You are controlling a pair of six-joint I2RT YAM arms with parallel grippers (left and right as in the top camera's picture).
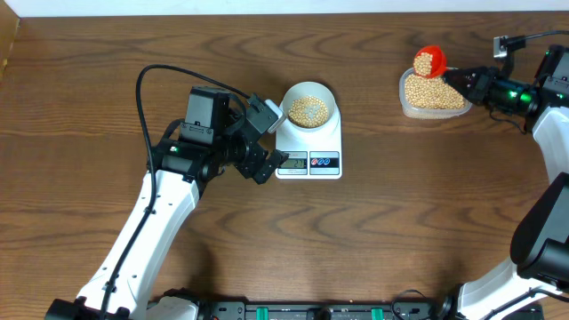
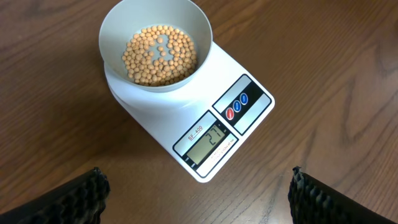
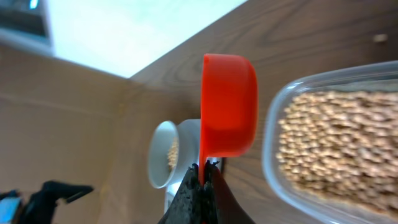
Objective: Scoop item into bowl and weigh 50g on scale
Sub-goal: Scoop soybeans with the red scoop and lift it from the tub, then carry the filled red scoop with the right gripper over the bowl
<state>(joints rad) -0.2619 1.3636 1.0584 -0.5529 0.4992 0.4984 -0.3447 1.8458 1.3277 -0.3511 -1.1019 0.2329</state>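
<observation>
Beans in bowl, scale digits legible only from left wrist

Label "SF-400" on scale; display reads "27".

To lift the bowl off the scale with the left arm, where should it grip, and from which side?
Probably the bowl rim nearest the open left gripper, from above, one finger inside, one outside: the wall flares, stands upright on the scale, and the beans cover only the bottom.
</observation>
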